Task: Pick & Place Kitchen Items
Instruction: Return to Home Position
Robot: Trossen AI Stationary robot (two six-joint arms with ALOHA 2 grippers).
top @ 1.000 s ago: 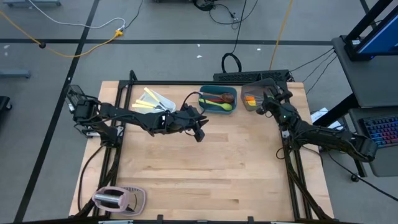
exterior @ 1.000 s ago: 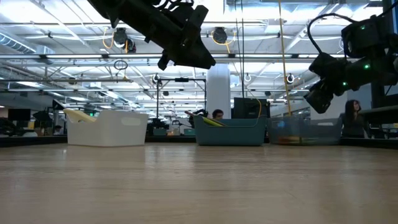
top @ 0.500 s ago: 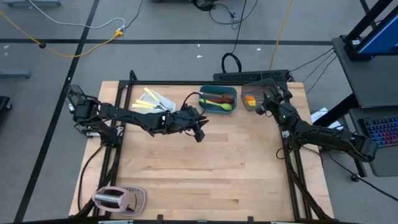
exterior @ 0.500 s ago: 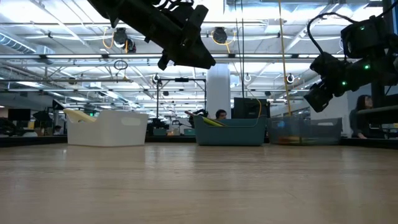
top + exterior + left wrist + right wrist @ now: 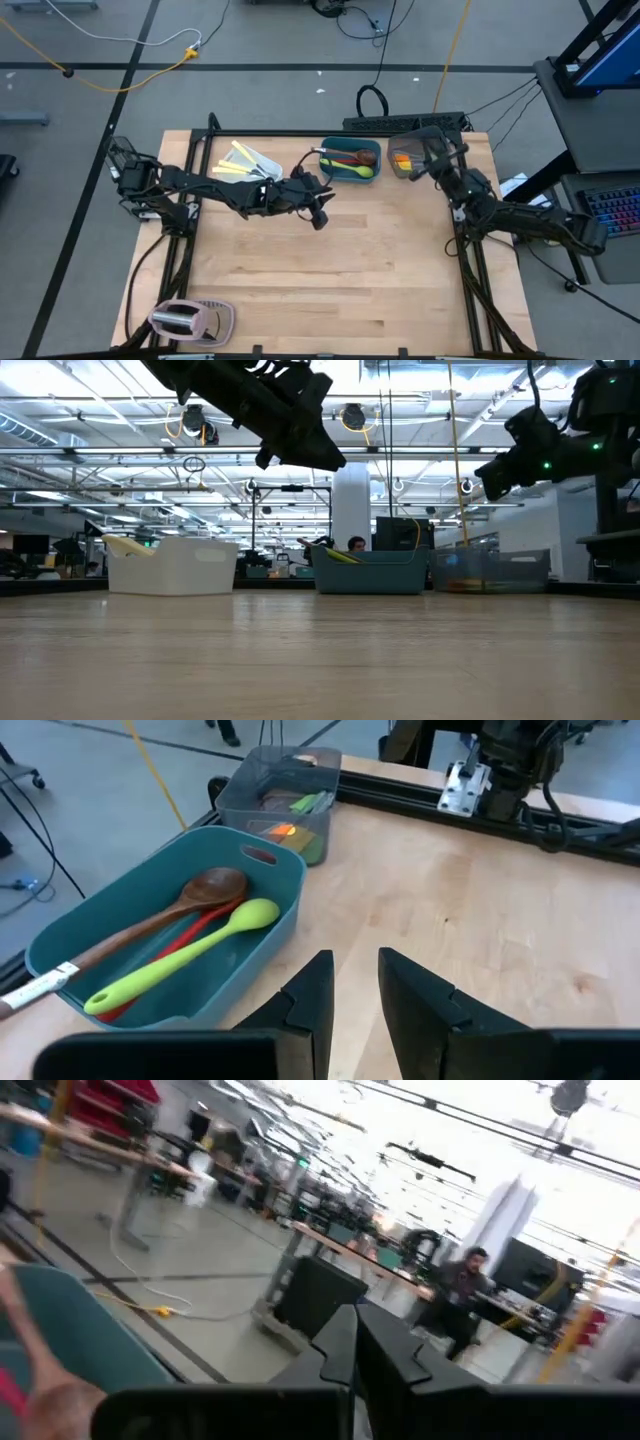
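Right pincer has lifted away from the grey tub beside the teal tub, closed and empty, its spatulas delivered. Left pincer waits before the teal tub, barely parted, empty; spoons lie inside.

The worktop is a light wooden board with plank seams running from its left edge to its right. Three tubs stand in a row along its far edge. The white tub is towards the far left corner, the teal tub is about midway along the edge, and the smoky-grey tub stands just beside the teal one, towards the far right corner. A pinkish two-slot toaster sits at the near left corner, well apart from the tubs.
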